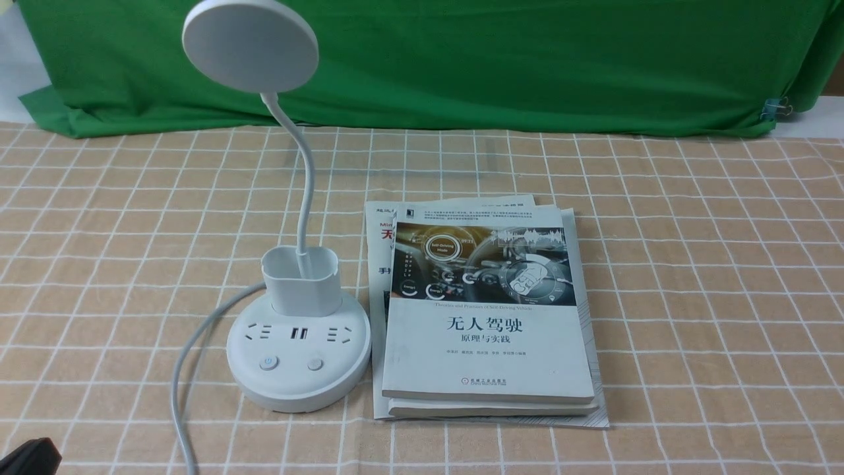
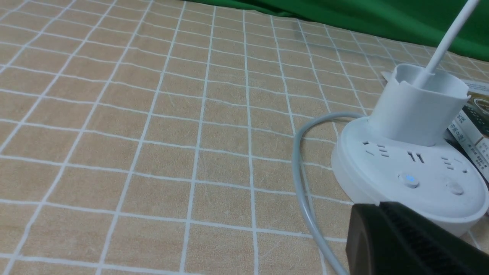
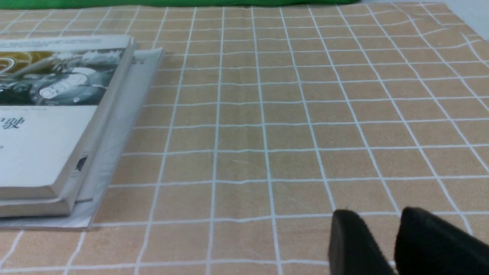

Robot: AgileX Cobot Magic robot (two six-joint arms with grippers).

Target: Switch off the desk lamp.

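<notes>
The white desk lamp stands left of centre: disc head point(image 1: 250, 43), bendy neck, cup holder point(image 1: 301, 280) and round base point(image 1: 298, 369) with sockets and two buttons. The left button point(image 1: 268, 362) glows blue; it also shows in the left wrist view point(image 2: 408, 178), beside the plain button point(image 2: 454, 187). My left gripper point(image 2: 379, 206) is shut and empty, its tip above the table, well to the left of the base. Only a dark corner of it point(image 1: 30, 455) shows in the front view. My right gripper point(image 3: 376, 219) is slightly open and empty, low over the cloth right of the books.
A stack of books point(image 1: 484, 316) lies right against the lamp base, also showing in the right wrist view point(image 3: 57, 126). The lamp's white cable point(image 1: 181, 369) curves from the base toward the near left. A checked cloth point(image 1: 692, 297) covers the table; a green drape point(image 1: 527, 59) hangs behind.
</notes>
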